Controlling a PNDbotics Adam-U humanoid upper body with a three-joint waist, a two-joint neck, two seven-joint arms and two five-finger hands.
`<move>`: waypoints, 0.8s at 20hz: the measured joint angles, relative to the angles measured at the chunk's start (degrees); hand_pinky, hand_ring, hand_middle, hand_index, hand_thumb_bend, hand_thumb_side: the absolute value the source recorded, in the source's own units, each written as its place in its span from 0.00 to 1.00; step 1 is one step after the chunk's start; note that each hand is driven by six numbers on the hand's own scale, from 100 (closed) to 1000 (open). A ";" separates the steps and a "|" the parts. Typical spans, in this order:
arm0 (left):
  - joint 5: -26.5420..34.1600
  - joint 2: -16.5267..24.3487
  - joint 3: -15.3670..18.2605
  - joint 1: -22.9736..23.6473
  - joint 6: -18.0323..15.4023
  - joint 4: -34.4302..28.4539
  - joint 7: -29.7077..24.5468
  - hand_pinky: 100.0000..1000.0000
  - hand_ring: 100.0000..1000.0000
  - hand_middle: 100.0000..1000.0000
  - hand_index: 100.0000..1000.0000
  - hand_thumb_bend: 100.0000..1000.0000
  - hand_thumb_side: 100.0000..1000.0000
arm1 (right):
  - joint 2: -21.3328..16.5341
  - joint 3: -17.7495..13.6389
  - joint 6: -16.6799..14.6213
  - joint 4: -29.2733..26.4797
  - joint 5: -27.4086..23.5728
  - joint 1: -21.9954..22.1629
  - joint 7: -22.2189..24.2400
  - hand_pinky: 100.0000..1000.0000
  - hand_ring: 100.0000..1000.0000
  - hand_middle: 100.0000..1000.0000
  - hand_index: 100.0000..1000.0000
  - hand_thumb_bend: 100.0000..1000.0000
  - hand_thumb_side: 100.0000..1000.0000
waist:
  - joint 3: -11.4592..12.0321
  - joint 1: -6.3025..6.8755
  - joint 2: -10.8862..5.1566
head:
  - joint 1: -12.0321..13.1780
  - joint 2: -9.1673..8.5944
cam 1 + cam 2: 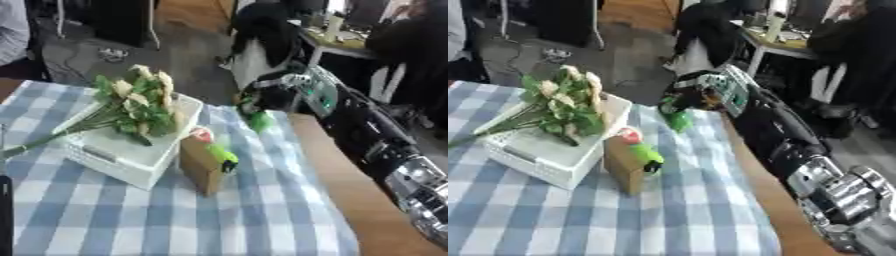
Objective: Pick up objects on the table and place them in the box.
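Note:
A white box (131, 167) stands on the checked cloth at the left, with a bunch of pale flowers (140, 102) lying across its top and the stems pointing left. Against its right side stands a brown carton (201, 167), with a green thing (223, 156) and a red-and-white thing (201, 134) at its top. My right arm comes in from the lower right. Its hand (697, 95) hovers over the table's far edge, fingers curled down on a small green object (678, 120) that hangs just above the cloth, to the right of the box.
The blue-and-white cloth (175, 220) covers the table, and a bare wooden strip (350, 200) runs along its right side under my arm. A dark strip (4, 215) shows at the lower left edge. Chairs, desks and seated people stand beyond the far edge.

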 measured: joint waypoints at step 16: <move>0.20 -0.59 0.01 -0.98 -0.38 0.00 0.08 0.65 0.78 0.76 0.81 0.00 0.80 | -1.01 0.27 2.03 -2.07 -3.91 -2.03 1.83 0.00 0.00 0.00 0.28 0.00 0.62 | 0.52 0.01 1.28 | -0.60 -0.08</move>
